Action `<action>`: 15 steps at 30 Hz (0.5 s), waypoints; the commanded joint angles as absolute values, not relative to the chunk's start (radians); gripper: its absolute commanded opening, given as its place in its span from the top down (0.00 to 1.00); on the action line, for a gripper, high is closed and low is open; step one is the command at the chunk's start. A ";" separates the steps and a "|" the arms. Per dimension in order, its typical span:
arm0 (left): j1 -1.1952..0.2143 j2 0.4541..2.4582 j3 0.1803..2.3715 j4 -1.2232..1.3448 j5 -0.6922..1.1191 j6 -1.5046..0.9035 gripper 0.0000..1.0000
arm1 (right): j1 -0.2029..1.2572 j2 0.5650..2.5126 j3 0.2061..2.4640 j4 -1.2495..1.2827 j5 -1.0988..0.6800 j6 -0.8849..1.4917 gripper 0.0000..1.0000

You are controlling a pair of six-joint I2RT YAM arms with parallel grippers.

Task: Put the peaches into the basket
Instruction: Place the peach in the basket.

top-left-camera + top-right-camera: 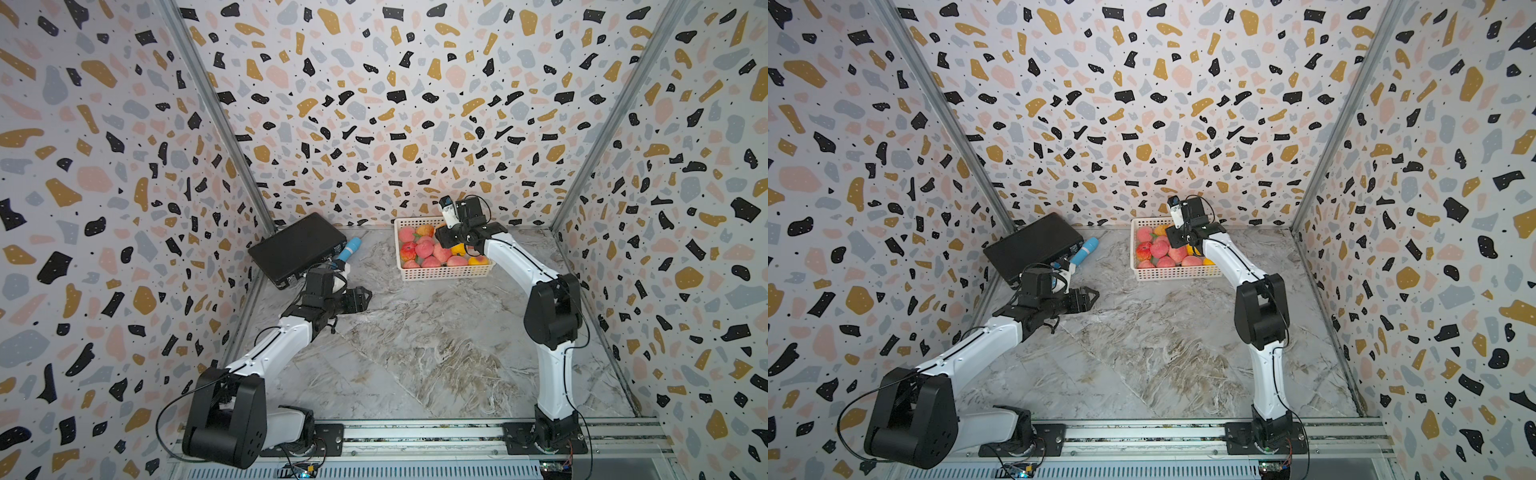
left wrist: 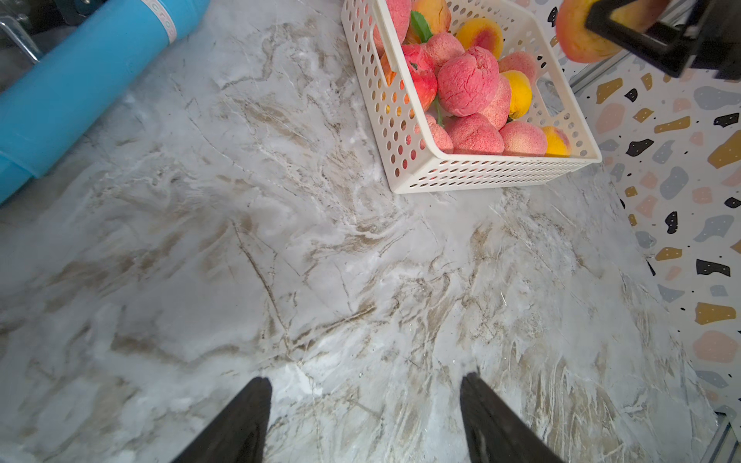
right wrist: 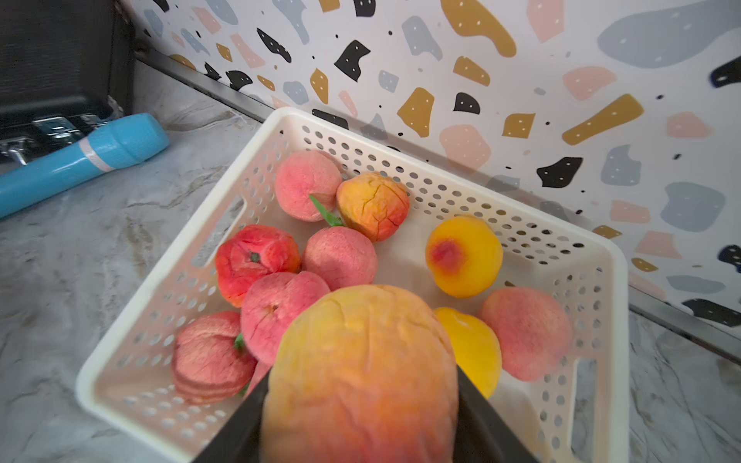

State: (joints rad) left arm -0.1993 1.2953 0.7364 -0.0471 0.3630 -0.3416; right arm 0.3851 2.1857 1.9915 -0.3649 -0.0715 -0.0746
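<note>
The white perforated basket (image 1: 444,273) (image 1: 1177,273) (image 2: 481,173) (image 3: 461,192) stands at the back of the marble table against the wall. Several pink, red and yellow peaches (image 1: 424,249) (image 1: 1160,249) (image 2: 467,80) (image 3: 339,256) lie in it. My right gripper (image 1: 442,237) (image 1: 1173,239) (image 3: 363,379) hangs over the basket, its fingers around a yellow-orange peach (image 3: 361,352) (image 2: 577,36) that sits above the fruit below. My left gripper (image 1: 365,297) (image 1: 1094,296) (image 2: 367,379) hovers over bare table to the left of the basket, open, with nothing between its fingers.
A flat black case (image 1: 297,245) (image 1: 1034,245) lies at the back left, with a blue cylinder (image 1: 351,248) (image 1: 1086,249) (image 2: 80,80) (image 3: 80,160) beside it. Terrazzo-patterned walls close in the table on three sides.
</note>
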 commanded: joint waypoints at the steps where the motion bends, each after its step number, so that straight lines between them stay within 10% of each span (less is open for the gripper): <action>1: -0.209 1.301 0.735 -0.044 0.382 -0.340 0.25 | 0.363 2.243 2.110 -0.331 -0.127 -0.129 0.39; 15: -0.219 1.346 0.756 -0.062 0.393 -0.342 0.25 | 0.321 2.544 2.365 -0.199 -0.192 -0.067 0.30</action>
